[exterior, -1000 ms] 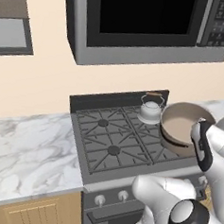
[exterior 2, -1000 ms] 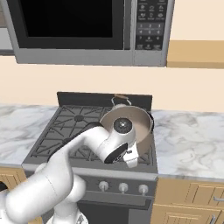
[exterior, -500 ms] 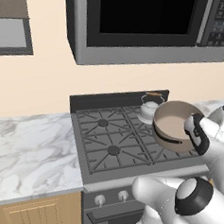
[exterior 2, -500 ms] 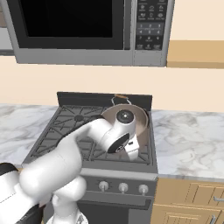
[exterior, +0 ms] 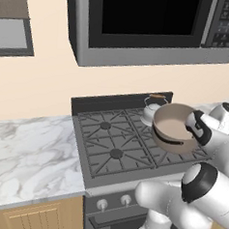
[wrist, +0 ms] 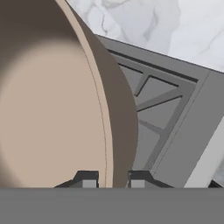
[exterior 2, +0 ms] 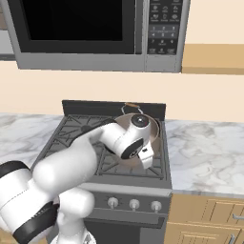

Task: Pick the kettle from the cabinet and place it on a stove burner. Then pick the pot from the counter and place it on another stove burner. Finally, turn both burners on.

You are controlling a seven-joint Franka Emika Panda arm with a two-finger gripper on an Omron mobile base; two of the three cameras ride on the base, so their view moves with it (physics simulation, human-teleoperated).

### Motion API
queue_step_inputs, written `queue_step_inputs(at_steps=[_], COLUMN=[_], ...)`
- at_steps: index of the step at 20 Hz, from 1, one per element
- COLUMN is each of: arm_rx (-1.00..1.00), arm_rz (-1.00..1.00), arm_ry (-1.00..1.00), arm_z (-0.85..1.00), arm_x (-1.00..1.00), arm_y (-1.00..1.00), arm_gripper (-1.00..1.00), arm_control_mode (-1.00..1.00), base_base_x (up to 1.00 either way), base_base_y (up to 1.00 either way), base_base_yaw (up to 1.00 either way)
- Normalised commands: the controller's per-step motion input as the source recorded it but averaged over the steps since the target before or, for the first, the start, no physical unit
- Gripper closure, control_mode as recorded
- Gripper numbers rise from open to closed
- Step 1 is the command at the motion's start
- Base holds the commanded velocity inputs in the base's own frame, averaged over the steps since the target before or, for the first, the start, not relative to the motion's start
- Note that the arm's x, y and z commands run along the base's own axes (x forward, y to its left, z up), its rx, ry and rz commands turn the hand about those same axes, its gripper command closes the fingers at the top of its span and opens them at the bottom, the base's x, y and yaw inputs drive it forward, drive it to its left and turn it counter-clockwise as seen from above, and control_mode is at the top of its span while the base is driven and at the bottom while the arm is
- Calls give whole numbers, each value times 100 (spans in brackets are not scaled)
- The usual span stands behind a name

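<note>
The taupe pot [exterior: 172, 128] with its beige inside [wrist: 48, 113] hangs tilted over the right side of the stove [exterior: 115, 141], just in front of the kettle. My gripper [wrist: 113, 180] is shut on the pot's right rim, one fingertip [wrist: 89, 180] inside the wall and the other outside. From the left base camera the gripper [exterior: 195, 128] is at the pot's right edge. The small silvery kettle [exterior: 152, 107] stands on the back right burner, its brown-barred handle [exterior 2: 131, 105] peeking over my arm. In the right base view my hand covers most of the pot [exterior 2: 156, 131].
A grey microwave [exterior: 142, 26] hangs low above the stove. Marble counter lies to the left [exterior: 29, 154] and right [exterior 2: 205, 147] of it. The left burners [exterior: 105, 126] are bare. Knobs [exterior 2: 135, 204] line the stove front.
The gripper has carried the pot leftward from the stove's right edge to over the right burners, closer to the kettle. The kettle has stayed put.
</note>
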Motion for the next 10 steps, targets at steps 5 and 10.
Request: queue_step_inputs(at_steps=[5, 10], arm_rx=[0, 0], arm_rz=[2, 1], arm_ry=[1, 0], arm_z=[-9, -8], arm_x=[4, 5], arm_y=[0, 0], arm_gripper=[100, 100], arm_control_mode=[-100, -100], base_base_x=[0, 0], base_base_y=[0, 0], base_base_yaw=[0, 0])
